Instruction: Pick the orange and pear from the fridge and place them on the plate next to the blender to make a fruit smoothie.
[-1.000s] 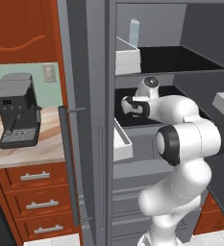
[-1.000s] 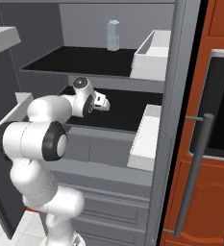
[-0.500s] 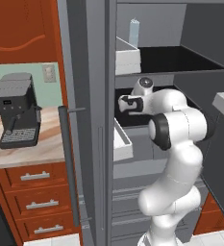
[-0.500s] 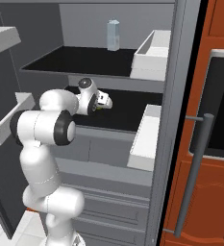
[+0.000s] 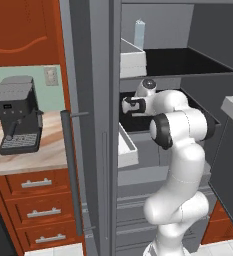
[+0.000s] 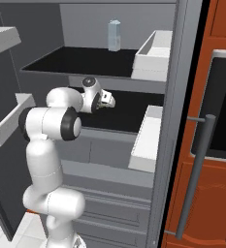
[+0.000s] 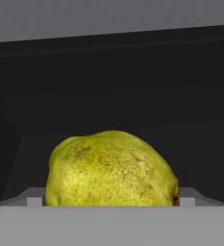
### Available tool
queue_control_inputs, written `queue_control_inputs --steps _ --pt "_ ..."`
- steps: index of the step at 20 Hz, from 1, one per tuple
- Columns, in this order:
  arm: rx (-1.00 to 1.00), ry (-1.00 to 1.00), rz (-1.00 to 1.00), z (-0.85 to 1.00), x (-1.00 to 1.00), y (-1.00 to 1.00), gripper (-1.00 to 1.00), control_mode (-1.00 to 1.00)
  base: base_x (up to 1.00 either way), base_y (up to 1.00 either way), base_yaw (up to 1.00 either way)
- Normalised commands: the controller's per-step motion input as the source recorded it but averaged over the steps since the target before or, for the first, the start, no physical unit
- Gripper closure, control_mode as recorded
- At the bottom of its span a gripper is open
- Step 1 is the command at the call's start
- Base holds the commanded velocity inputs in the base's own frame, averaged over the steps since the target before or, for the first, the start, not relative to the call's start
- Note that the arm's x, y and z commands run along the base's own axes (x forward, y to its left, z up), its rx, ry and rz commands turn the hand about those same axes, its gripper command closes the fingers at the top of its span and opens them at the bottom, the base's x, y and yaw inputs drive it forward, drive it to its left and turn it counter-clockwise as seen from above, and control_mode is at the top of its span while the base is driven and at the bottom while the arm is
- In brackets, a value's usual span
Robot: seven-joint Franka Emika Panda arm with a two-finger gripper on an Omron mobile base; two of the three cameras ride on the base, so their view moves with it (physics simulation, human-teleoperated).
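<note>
Close against the hand (image 5: pixel 125 106), the pear (image 7: pixel 111 169): yellow-green, speckled brown, low in the hand view with black shelf behind. Whether held or merely just ahead, cannot tell; fingertips hidden, so opening unclear. Hand reaching inside the open fridge (image 5: pixel 90 125), over the black middle shelf (image 6: pixel 129 110), pointing toward the left side. White door bin (image 5: pixel 126 148) just below and beside the hand, another white bin (image 6: pixel 153 54) higher up. On the upper shelf (image 5: pixel 180 61), further back, a pale translucent carton (image 6: pixel 114 35) standing upright. Left of the fridge, black-grey coffee machine (image 5: pixel 15 114) on the wooden surface (image 5: pixel 33 159), red-brown drawers (image 5: pixel 35 205) beneath.
</note>
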Motion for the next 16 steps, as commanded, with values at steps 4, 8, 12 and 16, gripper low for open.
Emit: queue_control_inputs --steps 4,8,12,16 --pt "0.00 0.00 0.00 -0.01 0.00 0.00 1.00 -1.00 0.00 0.00 0.00" --pt "0.00 0.00 0.00 0.00 0.00 0.00 1.00 -1.00 0.00 0.00 0.00" --pt "0.00 -0.05 0.00 0.00 -0.21 0.00 1.00 -1.00 0.00 0.00 0.00" --pt "0.00 -0.16 0.00 0.00 -0.44 -0.01 1.00 -1.00 0.00 0.00 0.00"
